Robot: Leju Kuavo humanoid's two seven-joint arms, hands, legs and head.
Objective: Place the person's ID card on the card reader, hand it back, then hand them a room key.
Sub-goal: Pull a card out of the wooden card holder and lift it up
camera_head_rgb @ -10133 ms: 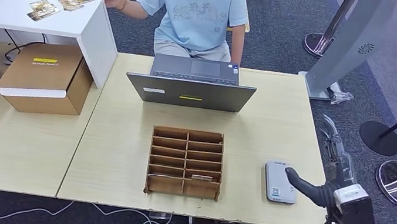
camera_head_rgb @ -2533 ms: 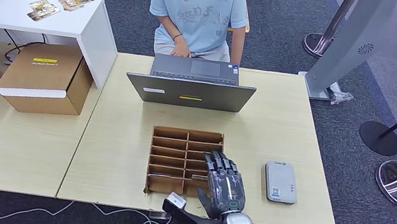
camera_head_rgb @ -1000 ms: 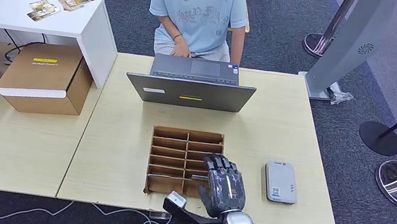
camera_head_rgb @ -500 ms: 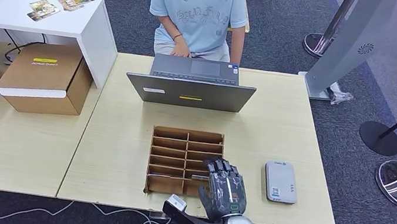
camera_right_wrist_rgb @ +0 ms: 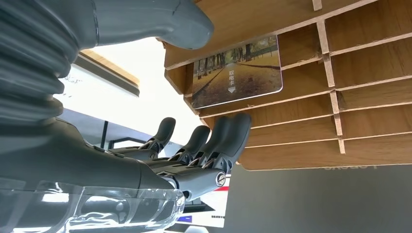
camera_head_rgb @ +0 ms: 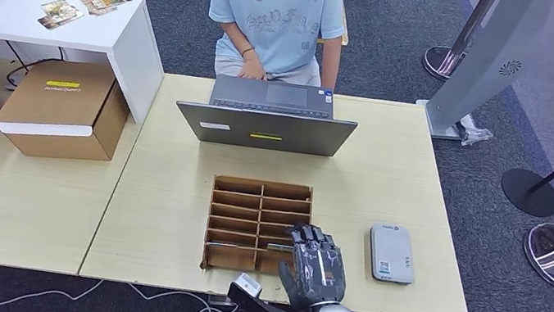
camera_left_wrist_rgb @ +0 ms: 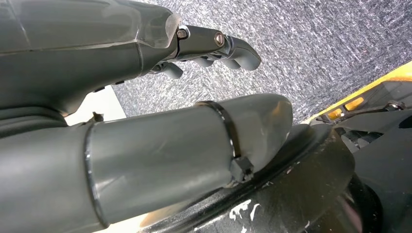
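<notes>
Here the head view takes in the whole desk: the right hand (camera_head_rgb: 313,271) lies palm down over the near right corner of the wooden rack (camera_head_rgb: 250,202), with the grey card reader (camera_head_rgb: 391,253) apart to its right and a person (camera_head_rgb: 278,7) seated behind the laptop (camera_head_rgb: 265,128). The right wrist view gives the close detail: the room key (camera_right_wrist_rgb: 237,71), a card printed with a tree-lined autumn path and small white characters, sits in one of the rack's slots with its end sticking out. The fingers (camera_right_wrist_rgb: 228,136) reach just beside that end, spread and holding nothing; contact cannot be made out. The left hand (camera_left_wrist_rgb: 214,46) hangs over grey carpet, fingers extended, empty.
</notes>
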